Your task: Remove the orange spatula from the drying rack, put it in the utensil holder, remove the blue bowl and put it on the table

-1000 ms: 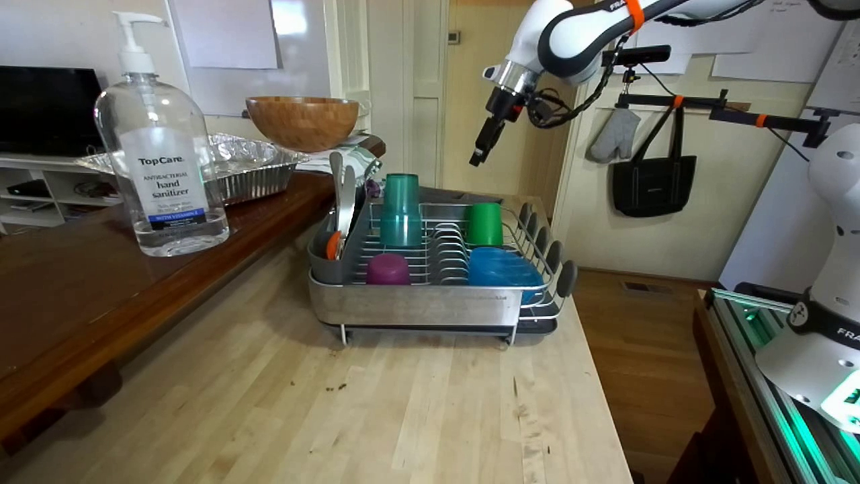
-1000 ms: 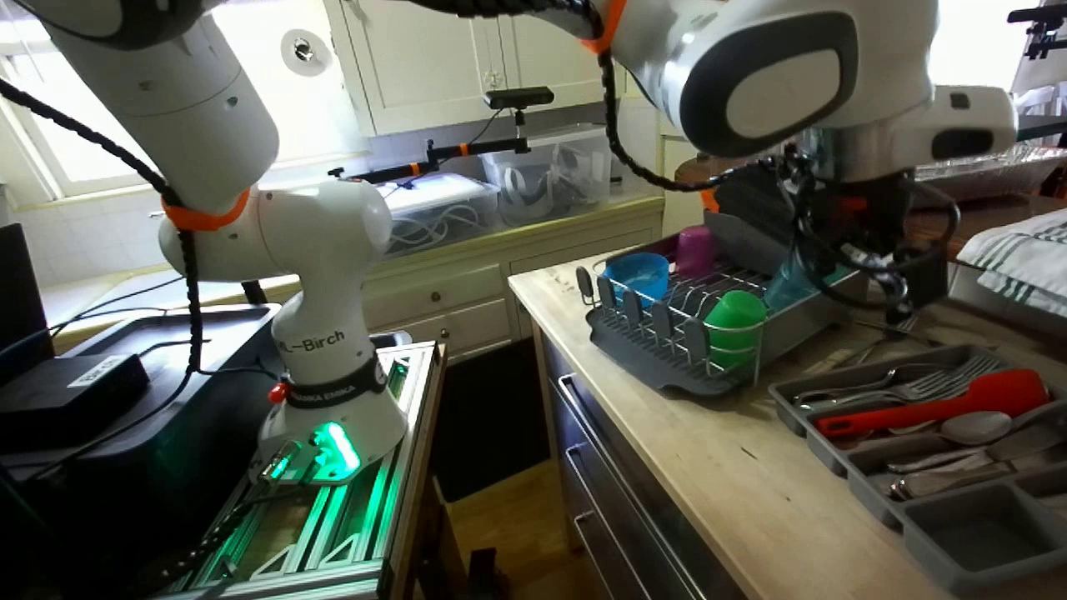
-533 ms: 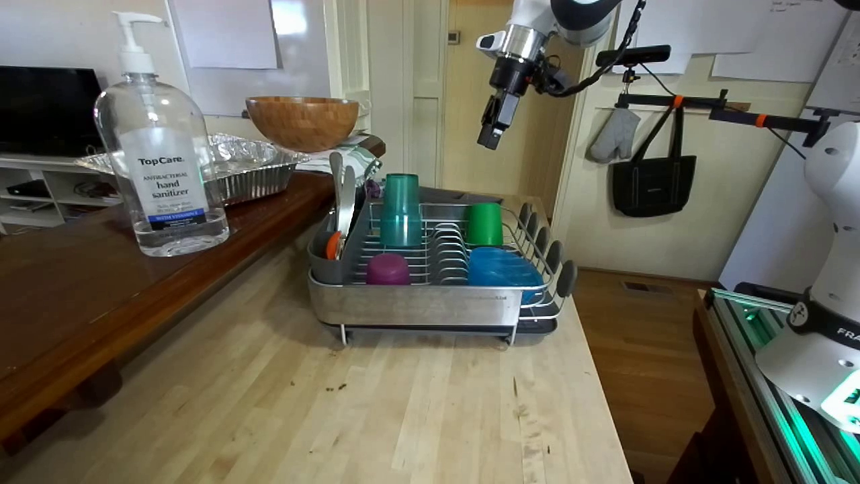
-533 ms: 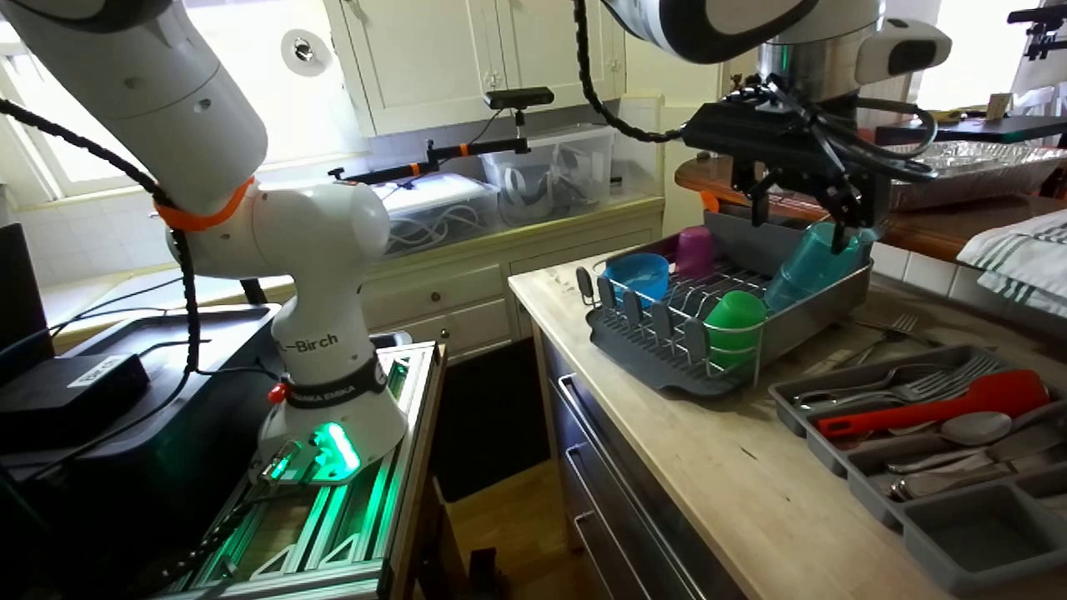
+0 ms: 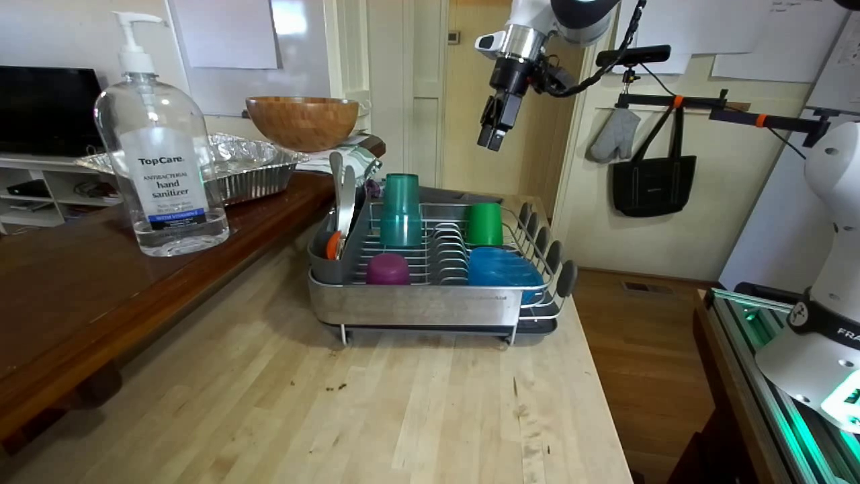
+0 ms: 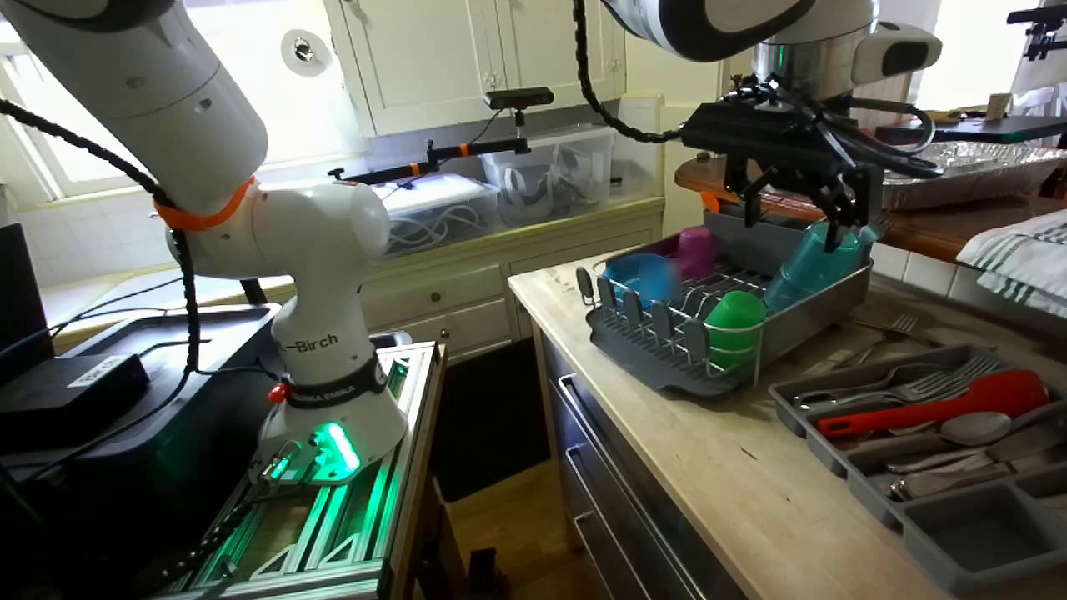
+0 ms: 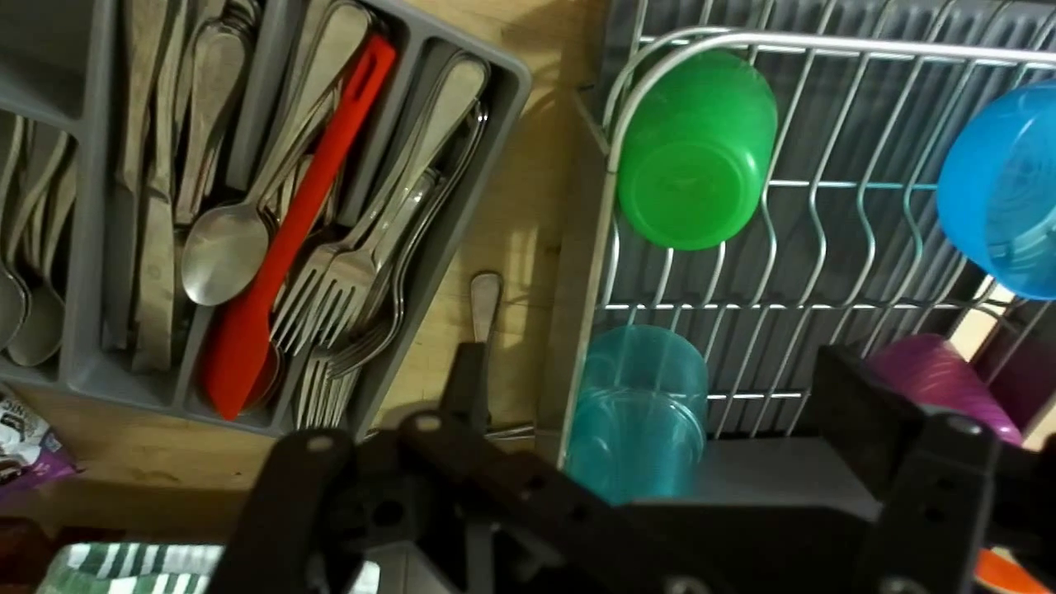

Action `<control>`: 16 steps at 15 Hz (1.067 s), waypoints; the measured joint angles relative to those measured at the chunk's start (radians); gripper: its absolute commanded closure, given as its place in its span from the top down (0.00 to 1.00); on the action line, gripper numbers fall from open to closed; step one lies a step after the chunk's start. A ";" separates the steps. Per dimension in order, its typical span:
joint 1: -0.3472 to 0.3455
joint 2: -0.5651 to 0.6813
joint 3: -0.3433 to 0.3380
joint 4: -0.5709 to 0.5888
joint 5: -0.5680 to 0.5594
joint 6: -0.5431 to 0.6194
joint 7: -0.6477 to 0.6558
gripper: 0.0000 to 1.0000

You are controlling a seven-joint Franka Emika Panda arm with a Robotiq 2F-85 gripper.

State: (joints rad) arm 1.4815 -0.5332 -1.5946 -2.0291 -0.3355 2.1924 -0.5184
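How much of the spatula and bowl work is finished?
Looks done: the red-orange spatula lies in the utensil tray. In hand: nothing; the gripper hangs open and empty. Remaining: the blue bowl is in the drying rack and must reach the table.

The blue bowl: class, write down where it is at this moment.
In an exterior view, the blue bowl is in the drying rack, toward its right end as pictured, in front of the green cup and right of the purple cup.
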 measured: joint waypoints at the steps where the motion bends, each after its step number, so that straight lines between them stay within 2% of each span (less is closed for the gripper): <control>1: 0.004 0.000 0.000 0.000 0.000 0.000 -0.010 1.00; 4: 0.068 -0.007 -0.011 0.000 0.001 -0.001 -0.071 1.00; 8: 0.228 -0.040 -0.053 0.005 0.015 -0.029 -0.129 1.00; 10: 0.286 -0.047 -0.064 0.007 0.025 -0.068 -0.125 1.00; 12: 0.303 -0.041 -0.058 0.001 0.038 -0.115 -0.088 1.00; 16: 0.278 -0.013 -0.020 -0.024 0.070 -0.231 0.028 1.00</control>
State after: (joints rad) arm 1.7593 -0.5460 -1.6144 -2.0533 -0.2656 1.9617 -0.4908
